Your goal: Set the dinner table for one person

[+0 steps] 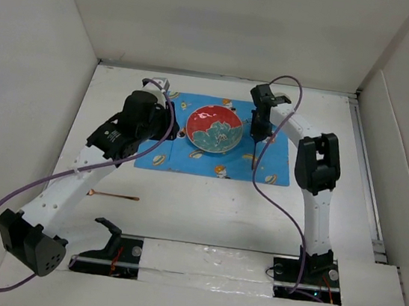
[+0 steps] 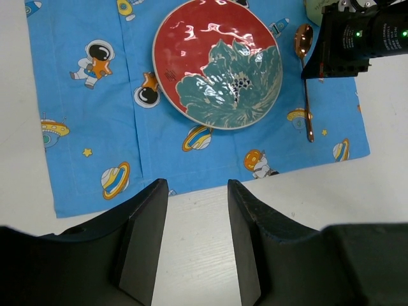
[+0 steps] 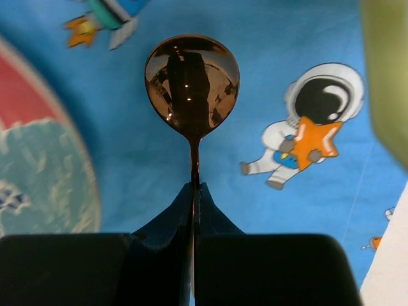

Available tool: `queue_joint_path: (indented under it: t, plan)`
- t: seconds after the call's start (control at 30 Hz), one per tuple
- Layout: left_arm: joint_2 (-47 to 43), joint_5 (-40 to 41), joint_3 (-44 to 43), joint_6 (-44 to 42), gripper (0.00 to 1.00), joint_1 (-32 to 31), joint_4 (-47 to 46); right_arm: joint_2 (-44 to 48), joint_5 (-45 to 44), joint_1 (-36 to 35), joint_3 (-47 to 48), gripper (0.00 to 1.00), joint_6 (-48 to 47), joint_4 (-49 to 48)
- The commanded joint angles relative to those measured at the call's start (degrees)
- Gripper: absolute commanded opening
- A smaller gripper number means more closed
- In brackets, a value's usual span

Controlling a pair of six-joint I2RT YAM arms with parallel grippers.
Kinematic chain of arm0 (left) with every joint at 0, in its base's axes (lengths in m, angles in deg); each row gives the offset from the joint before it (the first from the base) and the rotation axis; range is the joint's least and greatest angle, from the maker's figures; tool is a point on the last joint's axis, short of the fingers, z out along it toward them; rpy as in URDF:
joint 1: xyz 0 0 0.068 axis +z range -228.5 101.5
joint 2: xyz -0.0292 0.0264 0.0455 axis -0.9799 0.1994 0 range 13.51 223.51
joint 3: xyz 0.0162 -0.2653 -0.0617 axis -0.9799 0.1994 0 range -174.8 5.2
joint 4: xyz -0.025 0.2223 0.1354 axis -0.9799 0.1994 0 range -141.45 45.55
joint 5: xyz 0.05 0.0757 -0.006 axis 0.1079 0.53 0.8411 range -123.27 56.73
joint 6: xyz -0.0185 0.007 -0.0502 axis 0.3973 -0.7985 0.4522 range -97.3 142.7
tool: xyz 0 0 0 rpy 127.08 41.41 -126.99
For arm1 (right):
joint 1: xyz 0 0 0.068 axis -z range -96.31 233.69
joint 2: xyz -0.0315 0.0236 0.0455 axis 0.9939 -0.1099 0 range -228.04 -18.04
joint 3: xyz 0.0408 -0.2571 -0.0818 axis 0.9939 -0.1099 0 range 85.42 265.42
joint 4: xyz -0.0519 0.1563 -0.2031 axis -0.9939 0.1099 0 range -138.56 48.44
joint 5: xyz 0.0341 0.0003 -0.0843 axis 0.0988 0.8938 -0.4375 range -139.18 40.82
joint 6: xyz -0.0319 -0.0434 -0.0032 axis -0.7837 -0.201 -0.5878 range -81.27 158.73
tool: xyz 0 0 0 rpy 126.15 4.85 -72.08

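A blue cartoon-print mat (image 1: 181,157) lies on the white dinner table (image 1: 205,206). On the mat sits a red plate with a teal flower (image 1: 213,129) (image 2: 217,64). Just right of the plate, my right gripper (image 1: 256,133) (image 3: 194,186) is shut on the thin handle of a copper spoon (image 3: 191,83) (image 2: 305,76). The spoon's bowl points away from the arm bases, and I cannot tell whether it touches the mat. My left gripper (image 2: 197,236) is open and empty above the mat's left end, left of the plate.
A second copper utensil (image 1: 112,195) lies on the bare table near the left arm. A pale green object (image 2: 313,7) (image 3: 386,70) shows at the mat's far side beside the right gripper. Low white walls (image 1: 65,67) surround the table.
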Motion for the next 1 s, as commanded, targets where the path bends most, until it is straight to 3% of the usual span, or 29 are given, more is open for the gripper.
queue_joint_path:
  t: [0.0,0.13,0.17,0.23,0.27,0.37,0.5,0.53,0.57,0.6,0.63,0.67,0.7,0.8,0.83,0.93,0.97]
  plan:
    - [-2.11,0.95,-0.73,0.99,0.4,0.0,0.06,-0.3,-1.14,1.06,3.18,0.0,-0.88,0.03]
    - [-2.29,0.94,-0.56,1.34,0.4,0.0,0.32,-1.79,-0.97,1.06,3.44,0.01,-0.53,0.03]
    - [-2.2,1.03,-0.73,1.34,0.4,0.0,0.32,-1.8,-0.88,1.06,3.44,0.14,-0.36,0.12]
    - [-2.37,1.64,-1.34,1.43,0.4,0.0,0.76,-0.57,-0.96,0.37,2.48,0.26,-0.27,-0.41]
    - [-2.46,1.91,-2.3,1.43,0.4,0.0,1.11,0.31,-0.62,0.36,2.3,0.37,-0.27,-0.84]
    - [-2.64,2.96,-5.28,1.43,0.41,0.0,2.07,4.61,1.67,-0.78,2.21,0.47,-0.27,-0.85]
    - [-3.16,3.32,-10.39,2.92,0.4,0.0,3.57,12.6,6.32,-4.82,0.46,0.43,-0.96,-1.37]
    - [-3.78,2.88,-11.18,4.32,0.39,0.0,3.66,16.27,8.77,-5.96,-0.76,0.35,-1.32,-2.16]
    - [-4.3,2.62,-12.67,5.03,0.33,0.0,3.49,18.22,9.4,-7.1,-2.08,0.13,-1.23,-4.69]
    - [-6.75,2.18,-13.9,7.21,0.19,0.0,3.14,21.72,15.32,-11.38,-8.19,0.0,-0.1,-9.5]
    - [-6.77,2.09,-13.91,7.23,0.19,0.0,2.87,21.76,17.73,-11.42,-8.25,0.0,-0.09,-9.55]
    - [-9.03,2.09,-14.78,9.93,0.03,0.0,2.78,23.76,19.84,-13.16,-10.51,0.0,0.61,-14.86]
    - [-10.36,2.17,-14.97,11.35,0.0,0.0,2.52,24.22,21.78,-17.09,-13.75,0.0,1.4,-17.43]
    - [-15.8,2.7,-14.97,16.08,0.0,0.0,1.99,21.07,23.47,-23.44,-14.84,0.0,3.6,-24.4]
    - [-17.91,4.01,-15.4,17.59,0.0,0.0,3.38,17.14,23.82,-28.94,-9.79,0.02,3.08,-24.32]
    - [-20.47,6.73,-16.98,19.27,0.12,0.0,6.54,11.32,24.26,-33.89,-3.98,0.14,1.41,-24.66]
    - [-21.18,7.44,-18.38,19.62,0.22,0.0,7.78,9.65,24.17,-35.31,-2.2,0.27,0.97,-25.62]
